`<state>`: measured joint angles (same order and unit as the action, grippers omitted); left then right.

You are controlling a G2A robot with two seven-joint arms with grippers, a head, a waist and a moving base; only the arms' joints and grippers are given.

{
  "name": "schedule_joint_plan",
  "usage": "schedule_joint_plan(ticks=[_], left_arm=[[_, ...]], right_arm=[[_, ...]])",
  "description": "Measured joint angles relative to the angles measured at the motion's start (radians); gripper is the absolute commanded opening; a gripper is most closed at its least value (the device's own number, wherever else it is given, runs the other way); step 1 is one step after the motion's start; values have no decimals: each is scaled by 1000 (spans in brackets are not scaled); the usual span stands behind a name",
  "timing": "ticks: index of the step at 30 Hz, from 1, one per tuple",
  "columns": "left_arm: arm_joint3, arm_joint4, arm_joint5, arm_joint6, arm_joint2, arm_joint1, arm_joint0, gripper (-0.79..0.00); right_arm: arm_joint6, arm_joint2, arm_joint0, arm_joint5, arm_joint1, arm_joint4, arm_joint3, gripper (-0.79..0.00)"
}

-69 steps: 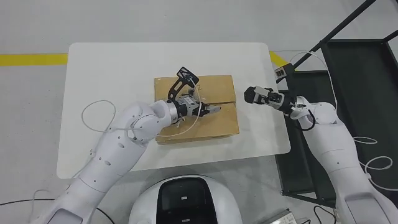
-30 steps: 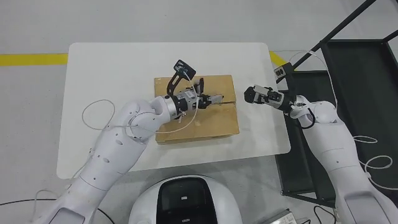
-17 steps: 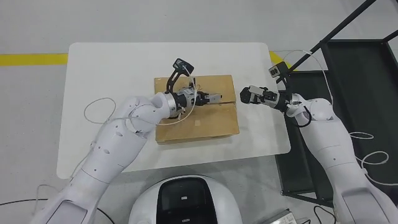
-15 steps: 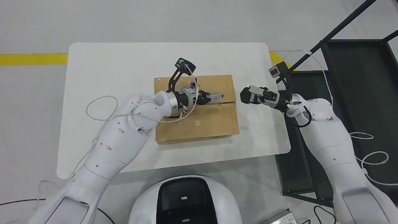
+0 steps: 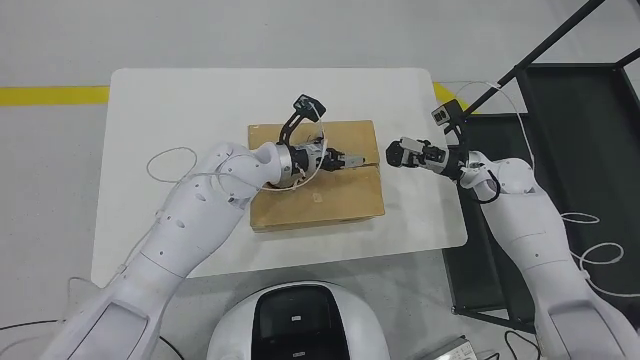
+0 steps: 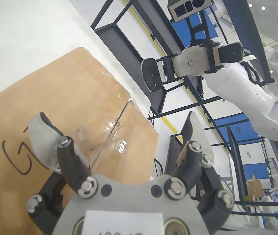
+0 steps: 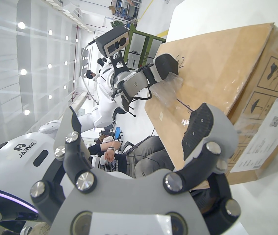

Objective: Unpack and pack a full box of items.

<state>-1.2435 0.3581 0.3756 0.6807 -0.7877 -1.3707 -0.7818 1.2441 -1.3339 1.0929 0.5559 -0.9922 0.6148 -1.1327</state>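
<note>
- At the middle of the white table [image 5: 170, 120] sits the cardboard box [image 5: 330, 195], flaps down.
- The left gripper [image 5: 345, 160] hovers over the top seam, at 2 o'clock of the box's centre, fingers spread wide. Crumpled clear tape [image 7: 167, 91] touches one finger.
- The right gripper [image 5: 393, 152], fingers spread and holding nothing, hangs just off the box's 3 o'clock edge.
</note>
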Motion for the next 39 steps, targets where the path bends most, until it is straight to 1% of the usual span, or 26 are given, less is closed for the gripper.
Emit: schedule_joint_plan(ticks=[5, 11, 14, 18, 20, 24, 29, 31, 32, 33, 34, 35, 36, 37, 38, 39], left_arm=[[-17, -28, 9, 25, -15, 4, -15, 0], [-6, -86, 6, 45, -28, 2, -18, -9], [-1, -100, 8, 47, -31, 1, -17, -117], [0, -95, 6, 42, -38, 2, -17, -376], [-2, -76, -2, 34, -40, 3, -18, -440], [-9, -47, -14, 22, -40, 4, -26, -508], [-17, -15, -34, 17, -42, 6, -32, -505], [-21, 3, -42, 12, -42, 6, -33, -483], [-24, 16, -48, 9, -41, 7, -34, -459], [-27, 27, -52, 5, -41, 7, -35, -413], [-30, 36, -56, -1, -42, 7, -36, -388], [-34, 47, -60, -10, -43, 8, -39, -274], [-38, 55, -62, -17, -45, 8, -42, -191], [-41, 63, -63, -23, -46, 9, -45, -132], [-46, 72, -64, -27, -48, 10, -48, -89], [-50, 78, -64, -28, -49, 10, -51, -80]], right_arm=[[0, 3, -1, 2, -1, 0, 5, 0], [2, 3, -1, 2, -2, 3, 10, 0], [0, 2, -1, 2, -2, 2, 11, 0], [1, 2, -2, -1, -2, 1, 12, 0], [1, 2, -4, -3, -2, 0, 13, 0], [2, 4, -6, -4, -3, -2, 15, 0], [3, 5, -7, -6, -4, -3, 17, 0], [3, 5, -8, -6, -4, -3, 18, 0], [4, 5, -8, -5, -4, -2, 19, 0], [4, 5, -8, -5, -4, -2, 19, 0], [3, 5, -8, -5, -4, -3, 20, 0], [2, 4, -7, -5, -4, -3, 20, 0], [2, 4, -7, -6, -4, -3, 20, 0], [2, 4, -7, -6, -4, -3, 20, 0], [2, 4, -6, -6, -4, -3, 20, 0], [2, 4, -6, -6, -4, -3, 20, 0]])
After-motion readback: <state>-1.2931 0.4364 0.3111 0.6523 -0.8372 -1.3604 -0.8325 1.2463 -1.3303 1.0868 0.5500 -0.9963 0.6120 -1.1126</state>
